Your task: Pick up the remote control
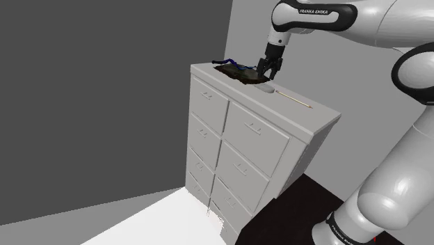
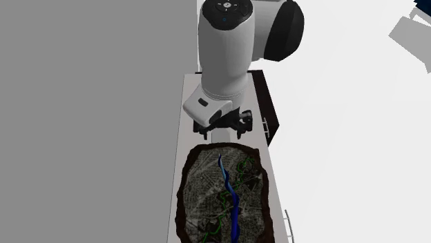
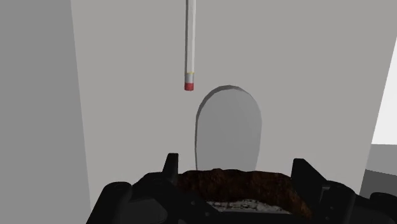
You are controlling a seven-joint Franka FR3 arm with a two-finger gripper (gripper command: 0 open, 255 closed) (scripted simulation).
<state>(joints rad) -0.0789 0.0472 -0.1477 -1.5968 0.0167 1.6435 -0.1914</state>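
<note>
Claw (image 1: pixel 268 74): black, two-fingered, at the end of the white arm (image 1: pixel 389 42). It points down over the top of the cabinet (image 1: pixel 243 143). Fingers (image 3: pixel 170 167) stand wide apart in the wrist view; nothing is gripped and nothing is touched.

Remote control (image 3: pixel 228 127): plain pale grey, flat, with one rounded end. It lies flat on the cabinet top beneath the claw, in line with the gap between the fingers and clear of both. In the shoulder view it sits just below the fingertips, between the dish and the stick.

Dish (image 2: pixel 183 207): dark brown, oval, with a raised rim. Its inside is mottled grey and green, with a blue strand (image 2: pixel 233 200) running along it. It rests on the cabinet top just beside the remote control, on the side away from the stick. In the wrist view its rim overlaps the remote control's near end; whether they touch cannot be told.

Stick (image 3: pixel 189 44): thin, pale and pencil-like, with a red tip. It lies flat on the cabinet top beyond the remote control's rounded end, near it but apart.

Cabinet: pale grey, two columns of drawers with small handles, set against grey walls.
</note>
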